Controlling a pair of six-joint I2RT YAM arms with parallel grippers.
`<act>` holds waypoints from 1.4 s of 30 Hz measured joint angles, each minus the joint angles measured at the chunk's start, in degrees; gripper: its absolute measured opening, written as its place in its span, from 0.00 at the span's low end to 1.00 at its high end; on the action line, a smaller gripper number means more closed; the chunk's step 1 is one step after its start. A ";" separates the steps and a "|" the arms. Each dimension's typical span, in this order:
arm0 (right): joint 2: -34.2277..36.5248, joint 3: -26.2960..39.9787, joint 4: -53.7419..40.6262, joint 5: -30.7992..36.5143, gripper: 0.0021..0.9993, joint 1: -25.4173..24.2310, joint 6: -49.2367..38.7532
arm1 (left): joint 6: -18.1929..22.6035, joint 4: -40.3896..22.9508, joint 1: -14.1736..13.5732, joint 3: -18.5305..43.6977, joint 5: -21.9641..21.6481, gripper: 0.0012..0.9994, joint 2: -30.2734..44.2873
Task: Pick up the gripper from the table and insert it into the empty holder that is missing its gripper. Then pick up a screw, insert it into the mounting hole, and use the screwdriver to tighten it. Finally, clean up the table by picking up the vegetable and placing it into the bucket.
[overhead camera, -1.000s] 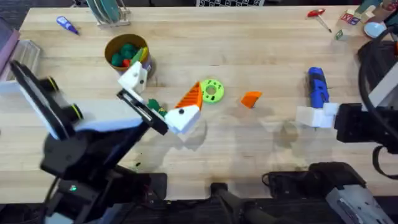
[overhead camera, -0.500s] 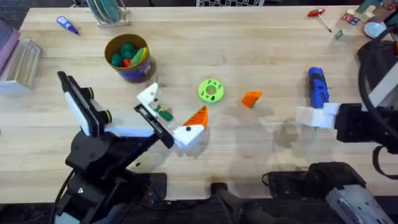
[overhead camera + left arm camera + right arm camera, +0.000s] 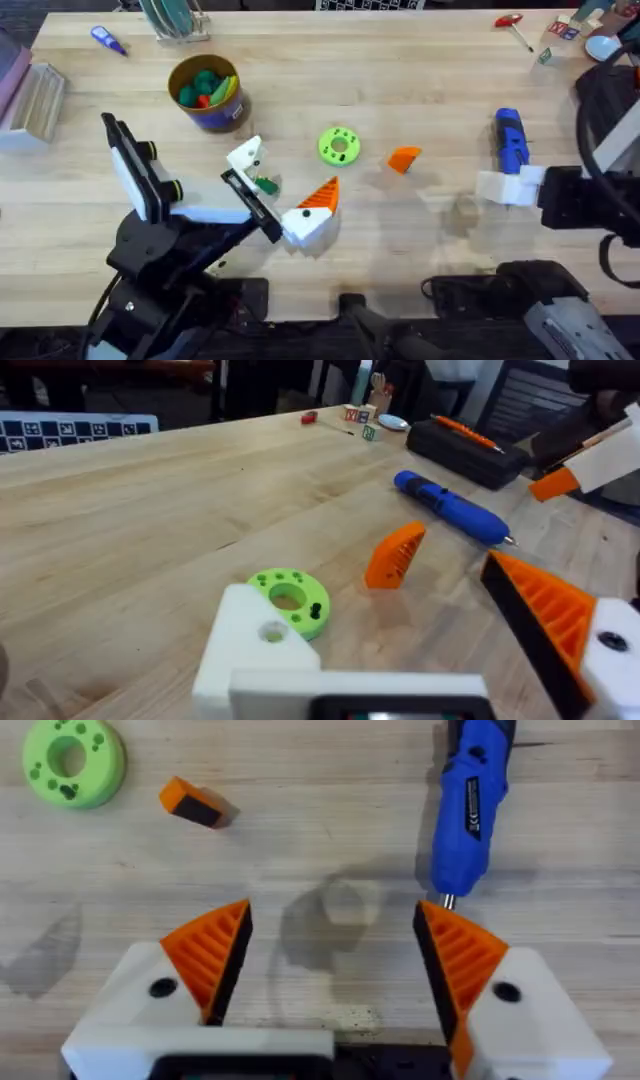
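Tabletop (image 3: 420,90), light wood, as we record it:

- Left gripper (image 3: 275,190): we see it near the middle of the tabletop with its jaws released. One finger is a plain white holder (image 3: 245,157) with no orange tip; the other white block carries an orange ribbed wedge.
- Vegetable (image 3: 265,183): small green and orange piece lying between those two fingers; we cannot tell whether it touches either.
- Green disc (image 3: 339,145): flat, with holes, just beyond the left gripper.
- Gripper (image 3: 404,159): loose orange wedge lying on the tabletop, beside the green disc and well apart from the holder.
- Screwdriver (image 3: 511,140): thick blue body, lying on the tabletop toward the right side, its bit end toward the right arm.
- Right gripper (image 3: 330,950): jaws released and wide, both orange pads showing; the screwdriver's metal bit lies just beside one pad.
- Bucket (image 3: 206,93): yellow with a blue lower band, upright, holding green, red and yellow toy produce.
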 joint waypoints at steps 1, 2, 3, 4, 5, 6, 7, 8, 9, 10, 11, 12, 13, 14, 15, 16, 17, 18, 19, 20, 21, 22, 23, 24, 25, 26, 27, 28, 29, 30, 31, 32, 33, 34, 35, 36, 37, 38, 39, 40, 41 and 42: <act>0.00 0.00 0.00 0.00 0.98 0.00 0.00 | 0.00 0.00 0.00 0.00 0.00 0.99 -0.02; 0.00 0.00 0.01 0.00 0.98 0.00 0.00 | 0.00 0.00 0.00 0.00 0.00 0.99 0.00; 0.00 0.00 0.00 0.00 0.98 0.00 0.00 | 0.00 0.00 0.00 0.00 0.00 0.99 0.00; 0.00 0.00 0.00 0.00 0.98 0.00 0.00 | 0.00 0.00 0.00 0.00 0.00 0.99 0.00; 0.00 0.00 0.00 0.00 0.98 0.00 0.00 | 0.00 0.00 0.00 0.00 0.00 0.99 0.00; 0.00 0.00 0.00 0.00 0.98 0.00 0.00 | 0.00 0.00 0.00 0.00 0.00 0.99 0.00; -0.02 0.00 0.00 0.00 0.98 0.00 0.00 | 0.00 0.00 0.00 0.00 -0.02 0.99 0.00; -0.01 0.00 0.00 0.00 0.98 0.00 0.00 | 0.01 0.00 0.00 0.00 -0.02 0.99 0.00; 0.00 0.00 0.00 0.00 0.98 0.00 0.00 | 0.00 0.00 0.00 0.00 -0.10 0.99 -0.02; 0.00 0.00 0.00 0.00 0.98 0.00 0.00 | 0.00 0.00 0.00 0.00 -0.55 0.99 -0.02; 0.00 0.00 0.00 0.00 0.98 0.00 0.00 | 0.00 0.00 0.00 0.00 -1.09 0.99 0.00; 0.00 0.00 0.00 0.00 0.98 0.00 0.00 | 0.00 -0.01 0.00 0.00 -1.61 0.99 0.00; 0.00 0.00 0.00 0.00 0.98 0.00 0.00 | 0.00 -0.02 0.00 0.00 -1.98 0.99 0.00; 0.00 0.00 0.00 0.00 0.98 0.00 0.00 | 0.00 -0.02 0.00 0.00 -2.29 0.99 -0.02; 0.00 0.00 0.00 0.02 0.98 0.00 0.00 | 0.00 -0.02 0.00 0.00 -2.61 0.99 0.00; 0.00 0.00 0.00 0.02 0.98 0.00 0.00 | 0.00 -0.02 0.00 0.00 -2.69 0.99 -0.02; 0.00 0.00 0.00 0.02 0.98 0.00 0.00 | 0.00 -0.02 0.00 0.00 -2.66 0.99 0.00; 0.00 0.00 0.00 0.02 0.98 0.00 0.00 | 0.00 -0.02 0.00 0.00 -2.61 0.99 -0.01; 0.00 0.00 0.00 0.02 0.98 0.00 0.00 | 0.00 -0.02 0.00 0.00 -2.42 0.99 0.00; 0.00 0.00 0.00 0.02 0.98 0.00 0.00 | 0.00 -0.02 0.00 0.00 -1.93 0.99 0.00; 0.00 0.00 0.00 0.02 0.98 0.00 0.00 | 0.00 0.00 0.00 0.00 -1.23 0.99 0.00; -0.02 0.00 0.00 0.04 0.98 0.00 0.00 | 0.00 0.00 0.00 0.00 -0.48 0.99 -0.01; 0.00 0.00 0.00 0.02 0.98 0.00 0.00 | 0.00 0.00 0.00 0.00 0.26 0.99 0.00; 0.00 0.00 0.00 0.04 0.98 0.00 0.00 | 0.00 0.02 0.00 0.00 1.00 0.99 0.00; 0.00 0.00 0.04 0.04 0.98 0.00 0.00 | 0.00 0.02 0.00 0.00 1.92 0.99 0.00; 0.00 0.00 0.19 0.04 0.98 0.00 0.00 | 0.00 0.02 0.00 0.00 2.85 0.99 0.00; 0.00 0.00 0.64 0.04 0.98 0.00 0.00 | 0.02 0.04 0.00 0.00 3.95 0.99 0.00; 0.00 0.00 1.28 0.01 0.98 0.00 0.00 | 0.10 0.04 0.00 0.00 4.96 0.99 0.00; 0.00 0.00 2.11 0.00 0.98 0.00 0.00 | 0.34 0.02 0.00 0.00 6.25 0.99 0.00; 0.00 0.00 2.75 0.00 0.98 0.00 0.00 | 0.71 0.02 0.00 0.00 7.53 0.99 0.00; 0.00 0.00 3.35 0.00 0.98 0.00 0.01 | 1.05 0.00 0.00 0.00 8.62 0.99 0.00; 0.00 0.00 3.92 -0.04 0.98 0.00 0.20 | 1.31 0.00 0.00 0.00 9.62 0.99 0.00; 0.00 0.00 4.47 -0.36 0.98 0.00 0.58 | 1.57 -0.02 0.00 0.00 10.57 0.99 0.00; 0.00 0.00 5.05 -0.94 0.98 0.00 1.10 | 1.70 -0.02 0.00 0.00 11.12 0.99 -0.02; 0.00 0.00 5.81 -1.83 0.98 0.00 1.71 | 1.79 -0.04 0.00 0.00 11.70 0.99 -0.01; 0.00 0.00 6.67 -3.01 0.98 0.00 2.37 | 1.95 -0.04 0.00 0.00 12.22 0.99 0.00; 0.00 0.02 7.17 -4.18 0.98 0.00 2.98 | 1.97 -0.04 0.00 0.00 12.50 0.99 -0.01; 0.00 0.02 7.48 -5.27 0.98 0.00 3.45 | 1.97 -0.07 0.00 0.00 12.73 0.99 -0.01; 0.00 0.02 7.78 -6.14 0.98 0.00 3.91 | 1.97 -0.07 0.00 0.00 12.96 0.99 0.00; 0.00 0.02 8.09 -6.80 0.98 0.00 4.34 | 1.97 -0.07 0.00 0.00 13.21 0.99 -0.01; 0.00 0.02 8.49 -7.44 0.98 0.00 4.72 | 1.98 -0.09 0.00 0.00 13.38 0.99 -0.02; 0.00 0.02 9.19 -8.38 0.98 0.00 5.04 | 1.97 -0.09 0.00 0.00 13.53 0.99 0.00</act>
